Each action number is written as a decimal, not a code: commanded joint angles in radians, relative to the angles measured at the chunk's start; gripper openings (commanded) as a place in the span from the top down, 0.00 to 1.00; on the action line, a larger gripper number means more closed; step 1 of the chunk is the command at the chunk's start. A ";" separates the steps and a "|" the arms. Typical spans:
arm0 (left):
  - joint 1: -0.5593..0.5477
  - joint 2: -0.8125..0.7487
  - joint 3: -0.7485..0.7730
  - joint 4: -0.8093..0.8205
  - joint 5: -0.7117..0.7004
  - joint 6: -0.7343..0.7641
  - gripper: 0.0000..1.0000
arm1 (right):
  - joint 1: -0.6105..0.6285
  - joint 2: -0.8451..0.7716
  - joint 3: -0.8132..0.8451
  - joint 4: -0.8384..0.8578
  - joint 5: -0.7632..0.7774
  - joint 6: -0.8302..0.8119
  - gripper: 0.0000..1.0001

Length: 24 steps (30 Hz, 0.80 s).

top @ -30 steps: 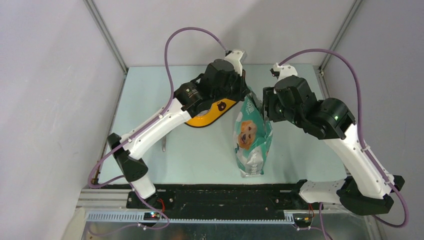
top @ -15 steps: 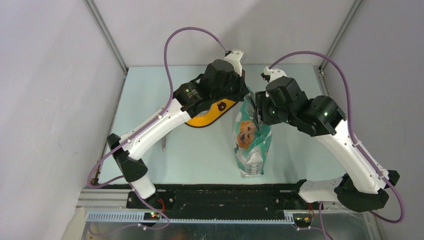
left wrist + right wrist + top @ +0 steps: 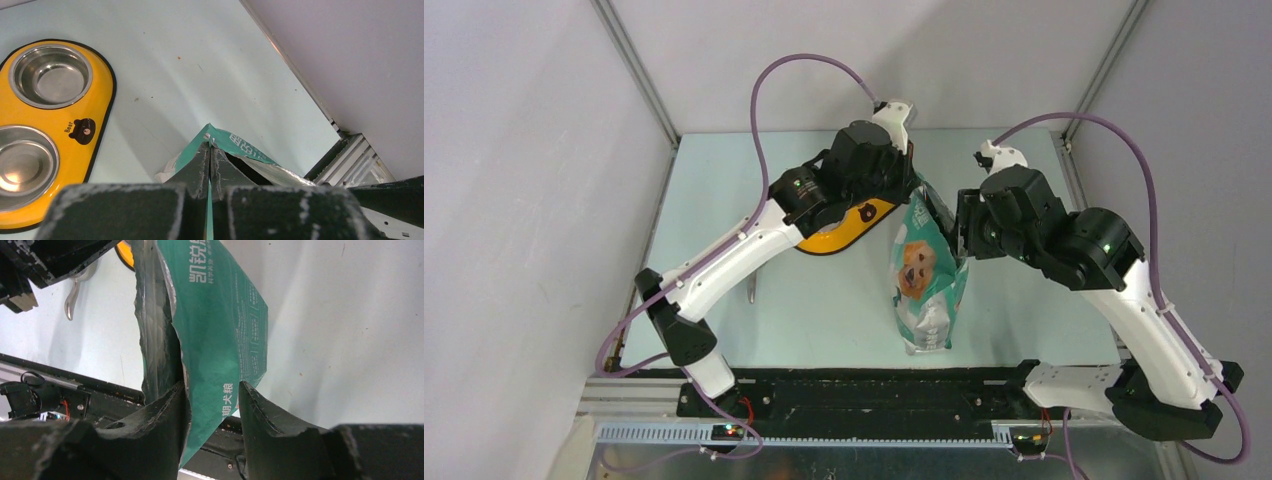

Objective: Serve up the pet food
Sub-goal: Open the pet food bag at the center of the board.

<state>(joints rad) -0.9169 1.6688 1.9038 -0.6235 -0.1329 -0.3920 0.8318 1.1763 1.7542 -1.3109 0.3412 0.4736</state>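
Kibble: none in sight. I judge the pet food is inside the bag, which stands upright on the desk just right of the yellow feeder.
Left gripper: closed tight, pinching the top edge of the bag on the feeder side.
Right gripper: about half spread and straddling the opposite wall of the bag's mouth. The teal panel runs between my fingers, with one finger seemingly on the silvery inner side. I read this as not yet clamped.
Feeder bowls: both steel cups show bare metal, so nothing has been served.
Scoop: its grey handle lies on the desk beside the feeder, partly hidden under my left arm.
Bag's feel, as I judge it: thin crinkly film, soft and rather slick. It will fold and slip, not hold its shape, and its weight sits low.
Food's feel, as I judge it: dry, light, loose pieces that flow and scatter. I cannot pinch it, so it must ride in the scoop or be poured.
Where to hold: the lip on both sides, gripped well down from the edge, to spread the mouth.
Risk: pulling the lips apart unevenly could tip the bag and spill the food.
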 commanded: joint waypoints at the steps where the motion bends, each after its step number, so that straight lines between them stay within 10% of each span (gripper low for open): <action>1: 0.025 -0.078 -0.015 0.062 -0.023 0.046 1.00 | -0.053 -0.021 -0.037 0.065 0.008 -0.045 0.54; 18: 0.025 -0.071 0.007 0.042 -0.105 0.066 1.00 | -0.043 0.041 -0.063 -0.099 -0.240 -0.074 0.63; 24: 0.027 -0.068 0.027 0.016 -0.125 0.065 1.00 | -0.037 -0.029 -0.079 -0.080 -0.236 -0.074 0.85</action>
<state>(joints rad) -0.9161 1.6531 1.8820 -0.6151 -0.1448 -0.3649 0.7818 1.2194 1.6955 -1.2934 0.1375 0.4095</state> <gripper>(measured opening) 0.005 0.257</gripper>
